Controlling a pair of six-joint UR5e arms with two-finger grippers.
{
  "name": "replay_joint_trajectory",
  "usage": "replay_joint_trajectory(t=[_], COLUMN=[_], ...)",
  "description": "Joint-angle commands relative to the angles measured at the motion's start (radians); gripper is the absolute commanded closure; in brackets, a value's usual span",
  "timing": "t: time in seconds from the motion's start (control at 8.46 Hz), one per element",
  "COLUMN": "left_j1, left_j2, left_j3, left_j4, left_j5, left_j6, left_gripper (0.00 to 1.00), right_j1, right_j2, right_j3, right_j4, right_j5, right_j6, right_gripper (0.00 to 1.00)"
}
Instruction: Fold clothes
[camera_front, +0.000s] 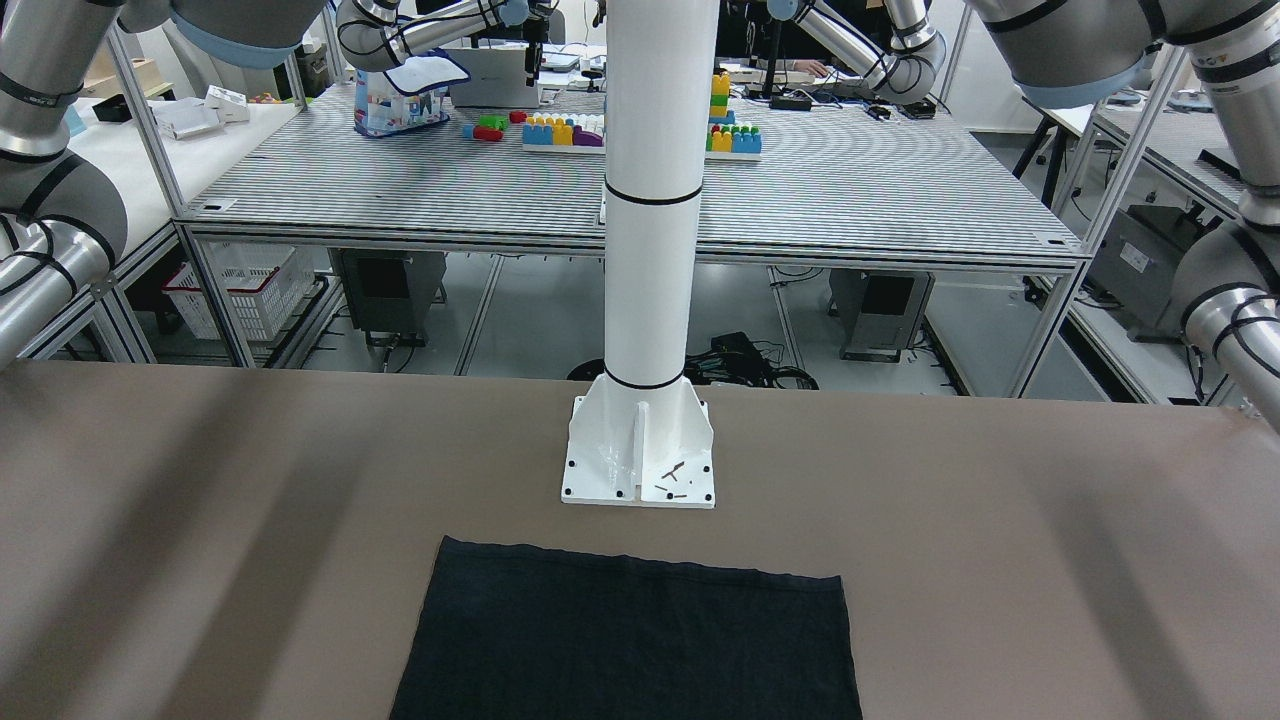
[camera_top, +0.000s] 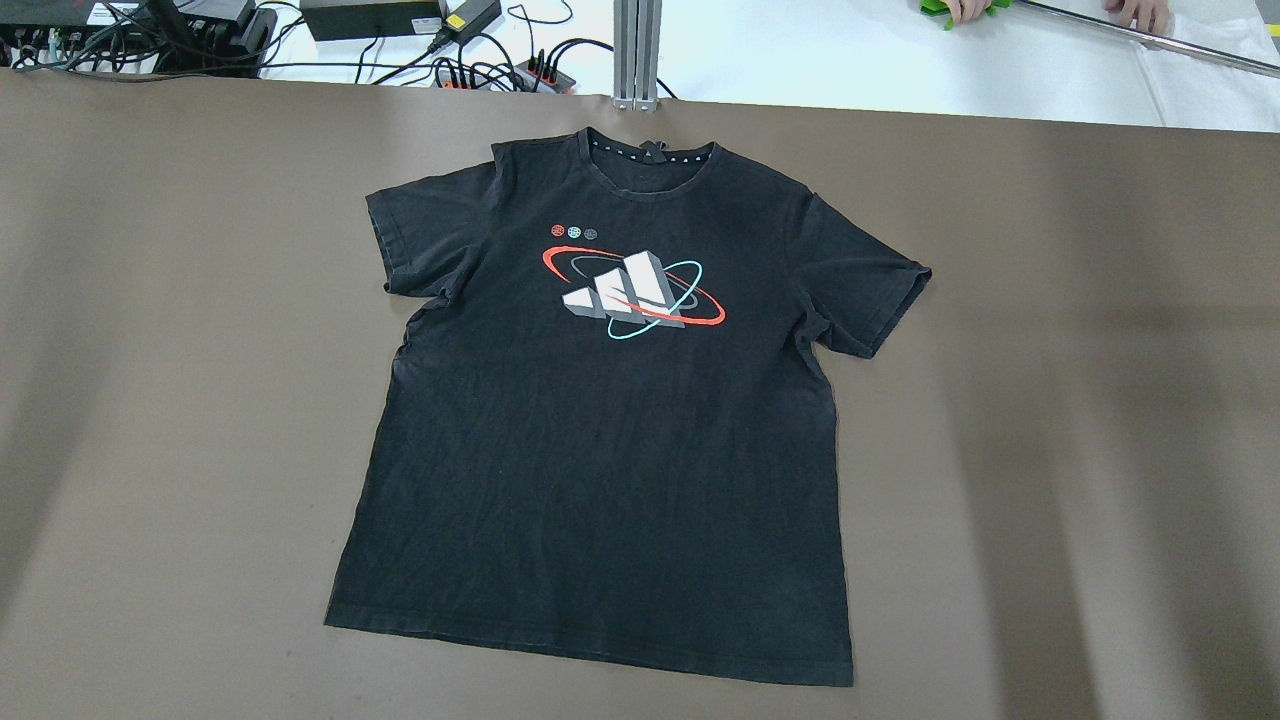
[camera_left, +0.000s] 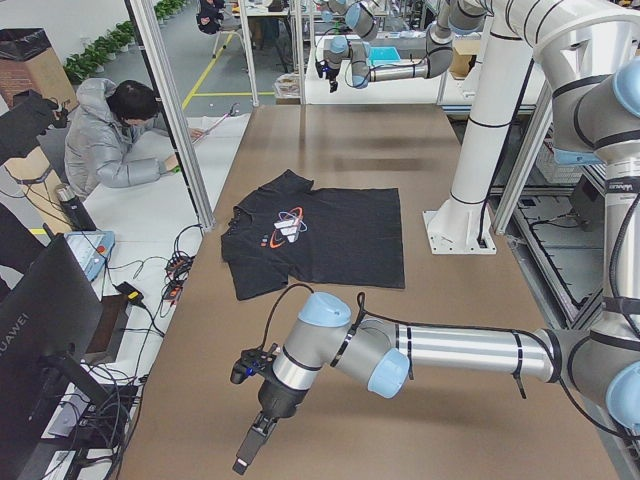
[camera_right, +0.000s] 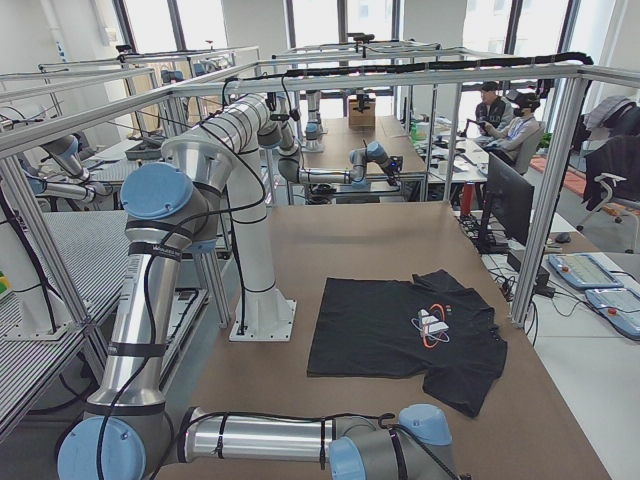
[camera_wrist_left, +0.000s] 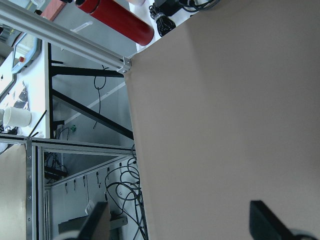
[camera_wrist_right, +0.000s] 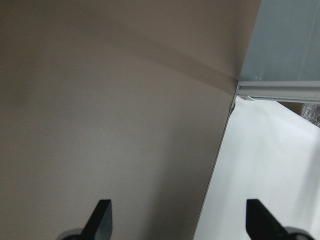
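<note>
A black T-shirt (camera_top: 600, 450) with a white, red and teal chest print lies flat and face up on the brown table (camera_top: 1050, 400), collar away from the robot. Its hem end shows in the front-facing view (camera_front: 630, 640), and it also shows in both side views (camera_left: 320, 240) (camera_right: 390, 325). My left gripper (camera_wrist_left: 182, 225) is open and empty over bare table near the table's left end, well clear of the shirt; it also shows in the left side view (camera_left: 255, 440). My right gripper (camera_wrist_right: 182, 220) is open and empty over the table's edge at the right end.
The white post's base plate (camera_front: 640, 470) stands just behind the shirt's hem. Cables and power strips (camera_top: 480, 70) lie beyond the far edge. A person (camera_left: 105, 140) sits beside the table's far side. A white surface (camera_wrist_right: 260, 160) adjoins the table at the right end.
</note>
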Motion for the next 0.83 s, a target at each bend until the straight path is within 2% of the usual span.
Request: replay_joint_trajectory(t=[0.0, 0.71], left_j1=[0.000, 0.003], left_j2=[0.001, -0.003], left_j3=[-0.002, -0.002], left_j4=[0.000, -0.003], left_j5=[-0.001, 0.001], left_j6=[0.003, -0.004], left_gripper=[0.00, 0.00], right_j1=[0.000, 0.000], right_j2=[0.003, 0.001], right_j3=[0.000, -0.002], right_j4=[0.000, 0.000], right_j5=[0.000, 0.006], right_j6=[0.001, 0.001], right_gripper=[0.06, 0.06])
